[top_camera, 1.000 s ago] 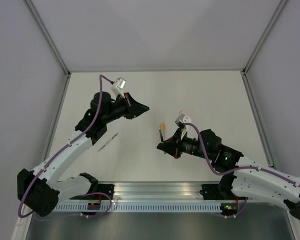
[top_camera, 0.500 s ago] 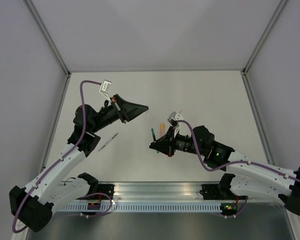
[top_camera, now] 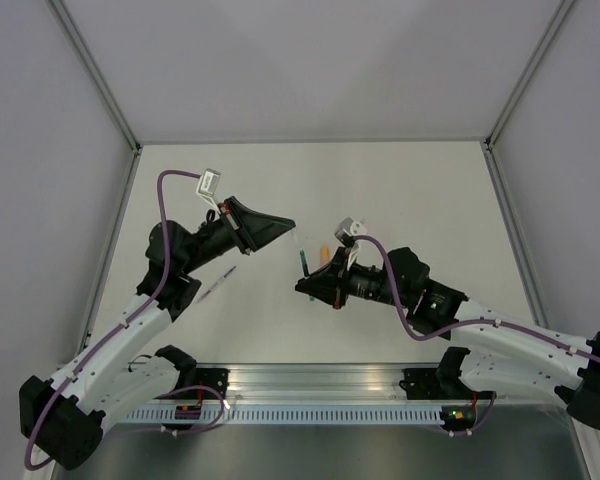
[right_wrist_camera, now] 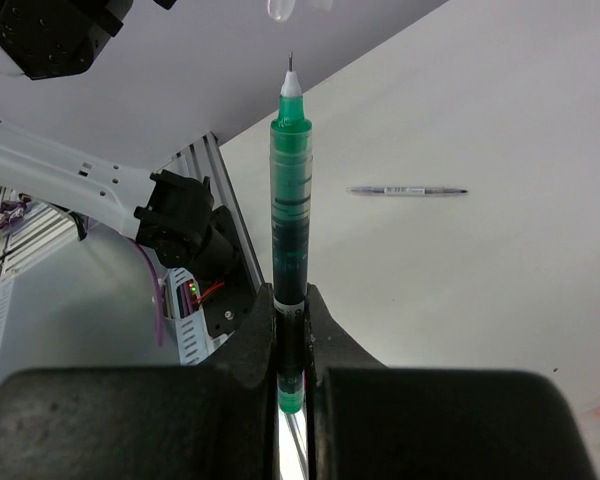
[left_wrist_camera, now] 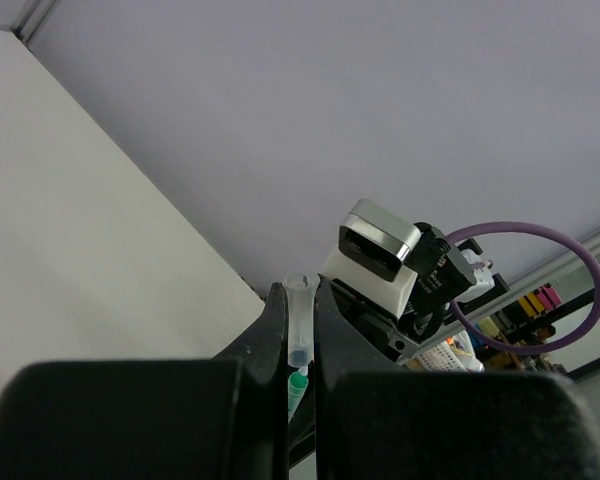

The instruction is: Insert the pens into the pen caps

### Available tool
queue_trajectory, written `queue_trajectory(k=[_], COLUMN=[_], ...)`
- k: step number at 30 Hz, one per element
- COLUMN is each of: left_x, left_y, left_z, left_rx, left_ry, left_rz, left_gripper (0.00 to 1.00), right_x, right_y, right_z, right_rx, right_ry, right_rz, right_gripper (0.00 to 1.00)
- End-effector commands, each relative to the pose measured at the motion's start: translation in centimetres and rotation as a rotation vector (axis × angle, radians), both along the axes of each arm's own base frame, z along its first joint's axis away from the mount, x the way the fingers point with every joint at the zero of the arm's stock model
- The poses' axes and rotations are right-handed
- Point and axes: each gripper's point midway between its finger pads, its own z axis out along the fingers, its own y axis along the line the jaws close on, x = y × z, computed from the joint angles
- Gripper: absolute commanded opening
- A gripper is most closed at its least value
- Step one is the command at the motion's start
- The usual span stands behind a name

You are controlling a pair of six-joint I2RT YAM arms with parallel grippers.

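My left gripper [top_camera: 288,223] is shut on a clear pen cap [top_camera: 296,239]; in the left wrist view the cap [left_wrist_camera: 299,322] sits between the fingers [left_wrist_camera: 270,330], open end outward. My right gripper [top_camera: 307,286] is shut on the dark green pen [top_camera: 303,263], tip pointing at the cap. In the right wrist view the pen [right_wrist_camera: 290,220] stands up from the gripper [right_wrist_camera: 291,300], its tip just short of the cap [right_wrist_camera: 283,8]. The green tip [left_wrist_camera: 297,386] shows just behind the cap in the left wrist view. A pale pen [top_camera: 216,283] lies on the table. An orange piece [top_camera: 325,252] lies beside the right gripper.
The white table [top_camera: 420,200] is walled by grey panels at the back and sides. A metal rail [top_camera: 320,385] with both arm bases runs along the near edge. The pale pen also shows in the right wrist view [right_wrist_camera: 408,190].
My right gripper carried the green pen slightly left above the table. My left gripper rose and turned, bringing the clear cap close to the pen's tip.
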Motion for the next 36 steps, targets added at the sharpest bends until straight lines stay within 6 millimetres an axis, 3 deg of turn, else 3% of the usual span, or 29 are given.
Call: queue_trajectory(k=[1, 8, 22, 36], left_x=[-1.2, -1.5, -2.6, -2.4], left_y=[0.0, 0.2, 0.6, 0.7], left_z=[1.8, 1.2, 1.1, 2.4], left_rx=[-0.045, -0.043, -0.006, -0.001], left_ry=[-0.059, -0.076, -0.153, -0.192], left_rz=[-0.036, -0.038, -0.042, -0.022], left_gripper=[0.02, 0.02, 0.02, 0.02], right_x=[0.1, 0.7, 1.0, 0.0], right_y=[0.8, 1.3, 1.7, 2.1], right_z=[3.5, 2.9, 3.8, 3.8], right_rx=[0.085, 0.067, 0.086, 0.088], right_ry=[-0.040, -0.033, -0.026, -0.023], right_rz=[0.012, 0.002, -0.002, 0.061], right_gripper=[0.00, 0.00, 0.00, 0.00])
